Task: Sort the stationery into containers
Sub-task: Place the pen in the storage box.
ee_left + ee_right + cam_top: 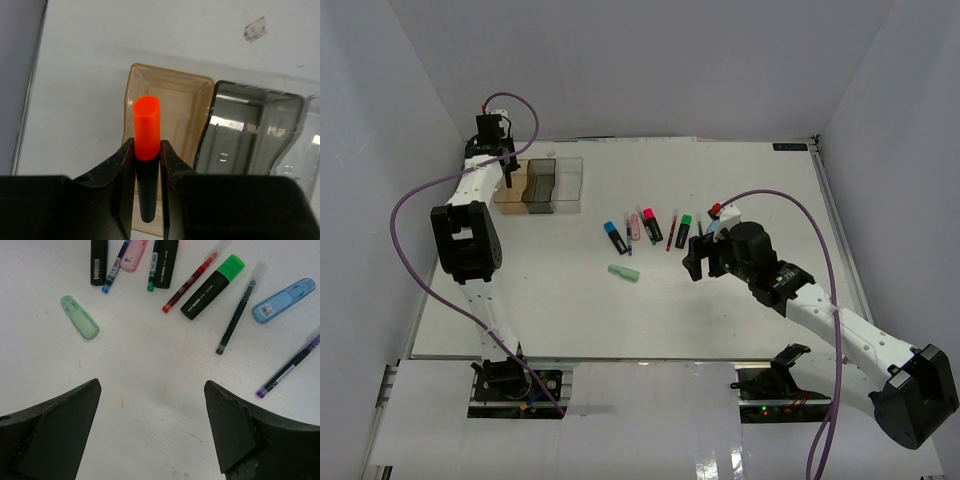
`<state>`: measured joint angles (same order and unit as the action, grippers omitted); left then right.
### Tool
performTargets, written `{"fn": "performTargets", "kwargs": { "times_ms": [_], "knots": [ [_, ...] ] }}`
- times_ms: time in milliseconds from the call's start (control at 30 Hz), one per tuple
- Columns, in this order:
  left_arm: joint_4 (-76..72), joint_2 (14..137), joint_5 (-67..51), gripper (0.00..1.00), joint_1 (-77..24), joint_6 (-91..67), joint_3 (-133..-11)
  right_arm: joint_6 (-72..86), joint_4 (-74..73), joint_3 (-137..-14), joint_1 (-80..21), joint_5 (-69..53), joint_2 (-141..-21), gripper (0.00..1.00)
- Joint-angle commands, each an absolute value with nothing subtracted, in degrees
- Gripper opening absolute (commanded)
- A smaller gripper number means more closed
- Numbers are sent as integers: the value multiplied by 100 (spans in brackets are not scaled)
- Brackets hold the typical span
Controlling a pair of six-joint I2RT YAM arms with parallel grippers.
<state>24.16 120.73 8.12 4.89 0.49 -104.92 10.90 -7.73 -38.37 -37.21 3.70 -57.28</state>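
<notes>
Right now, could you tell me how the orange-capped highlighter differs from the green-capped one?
The orange highlighter is clamped in the left pincer above the amber bin; the green highlighter lies loose on the table. The orange highlighter points cap-first away from the wrist; the green highlighter lies flat. Both have black bodies.

The body of the orange-capped highlighter (146, 125) is partly hidden by the left gripper (146, 146). The clear bin (313, 150) is cut off at the picture's right edge. A pink piece (134, 252) and a black highlighter (99, 260) are cut off at the top.
</notes>
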Motion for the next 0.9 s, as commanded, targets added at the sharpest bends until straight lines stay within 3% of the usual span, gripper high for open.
{"fn": "performTargets", "kwargs": {
  "times_ms": [0,233,600,867],
  "knots": [
    [2899,12075,466,22,571,141,-10942,914,-791,-3753,-3727,299,-5537,90],
    [2979,12190,97,29,668,97,-10811,932,-791,-3674,-3727,396,-5625,90],
    [3260,11454,-261,75,668,-631,-10529,888,-817,-3630,-3727,431,-5309,90],
    [3867,10049,-554,88,98,-2363,-9426,914,-835,-3604,-3726,466,-5081,90]
  ]
}}
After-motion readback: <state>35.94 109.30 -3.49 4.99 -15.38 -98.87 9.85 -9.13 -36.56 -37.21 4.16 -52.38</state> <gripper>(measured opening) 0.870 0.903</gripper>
